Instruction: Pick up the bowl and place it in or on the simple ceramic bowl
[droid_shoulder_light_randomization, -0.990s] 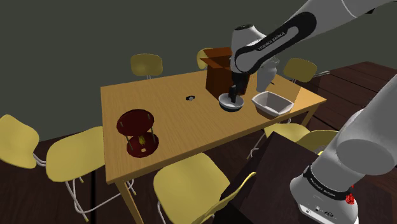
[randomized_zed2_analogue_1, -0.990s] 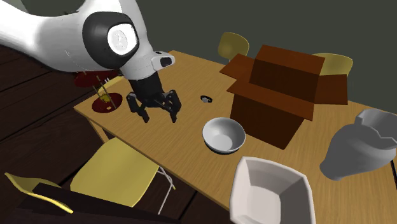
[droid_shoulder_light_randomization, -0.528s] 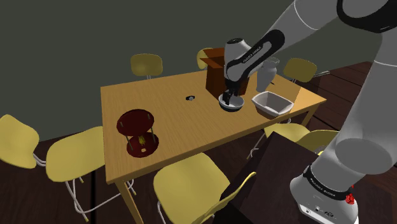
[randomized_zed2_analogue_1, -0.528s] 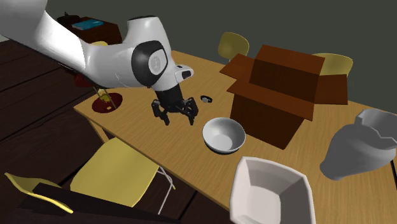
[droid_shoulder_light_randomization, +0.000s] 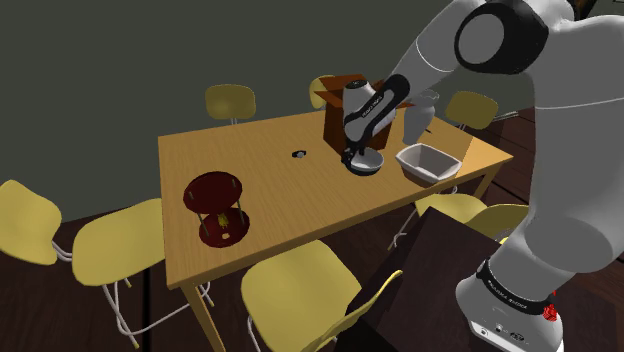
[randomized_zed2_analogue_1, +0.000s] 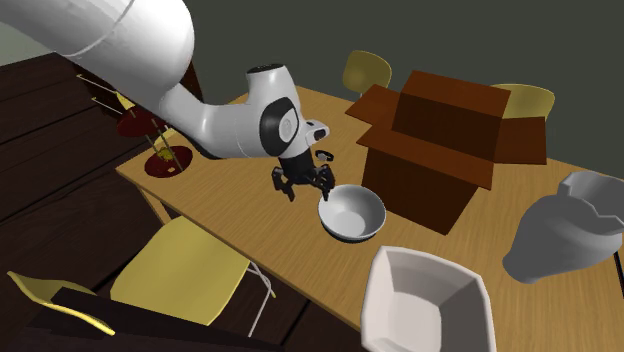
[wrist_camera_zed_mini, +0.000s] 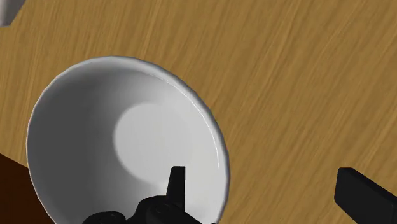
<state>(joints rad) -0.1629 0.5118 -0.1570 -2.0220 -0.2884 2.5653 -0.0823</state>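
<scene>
Two fingers (wrist_camera_zed_mini: 177, 184) of the gripper (wrist_camera_zed_mini: 261, 181) stand wide apart astride the rim of the white bowl (wrist_camera_zed_mini: 127, 140), one inside, one over the wooden table (wrist_camera_zed_mini: 286, 76), clasping nothing.

Round bowl (randomized_zed2_analogue_1: 352, 212): plain pale grey-white. Table (wrist_camera_zed_mini: 305, 76): tan, with streaked wood grain. Box (randomized_zed2_analogue_1: 440, 150): brown. Squarish bowl (randomized_zed2_analogue_1: 425, 300): white. Chairs (droid_shoulder_light_randomization: 295, 285): yellow. Tiered stand (droid_shoulder_light_randomization: 217, 208): dark red. Gripper (wrist_camera_zed_mini: 261, 175): black throughout.

Black gripper (wrist_camera_zed_mini: 261, 173) spread wide astride the rim of a white bowl (wrist_camera_zed_mini: 127, 133) — one finger inside, the other outside over the wooden table (wrist_camera_zed_mini: 286, 76).
</scene>
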